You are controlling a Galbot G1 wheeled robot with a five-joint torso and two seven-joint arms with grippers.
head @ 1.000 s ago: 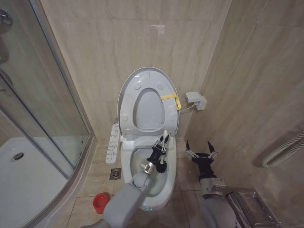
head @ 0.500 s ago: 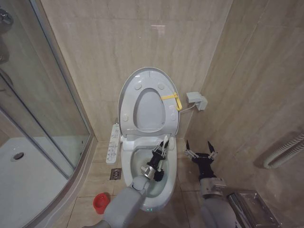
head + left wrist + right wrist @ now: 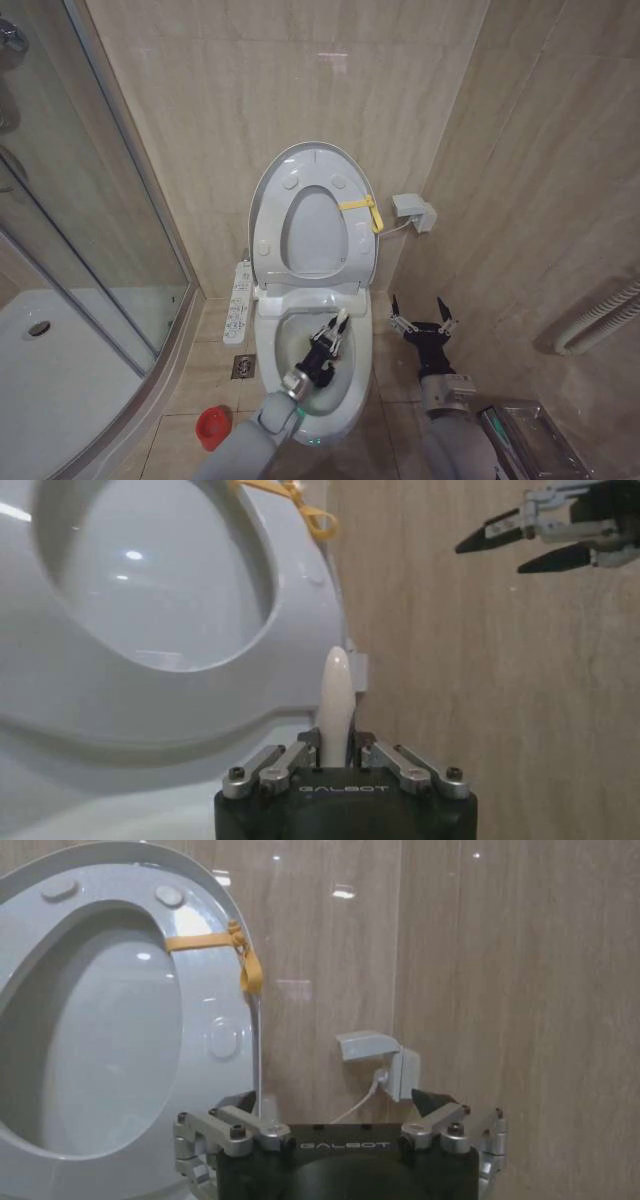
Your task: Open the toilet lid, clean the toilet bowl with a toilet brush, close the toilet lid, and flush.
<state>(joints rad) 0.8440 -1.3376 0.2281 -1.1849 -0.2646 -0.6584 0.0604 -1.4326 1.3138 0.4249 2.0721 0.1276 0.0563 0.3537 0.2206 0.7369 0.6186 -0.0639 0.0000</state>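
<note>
The left gripper (image 3: pixel 326 350) is clamping the thin white stick handle of the toilet brush (image 3: pixel 334 705) and is reaching down into the glossy white ceramic toilet bowl (image 3: pixel 352 388). The large glossy white oval toilet lid (image 3: pixel 262 205) is standing upright against the wall. Scrubbing well probably means sweeping the brush head around the bowl wall while keeping the handle off the rim. The right gripper (image 3: pixel 422 318) is hovering beside the bowl with its fingers spread wide and holding nothing.

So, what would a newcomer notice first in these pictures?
The toilet lid stands raised against the wall, a yellow strap on the seat ring. Below it, the left hand holds the toilet brush handle inside the toilet bowl. The right hand waits open beside the bowl.
</note>
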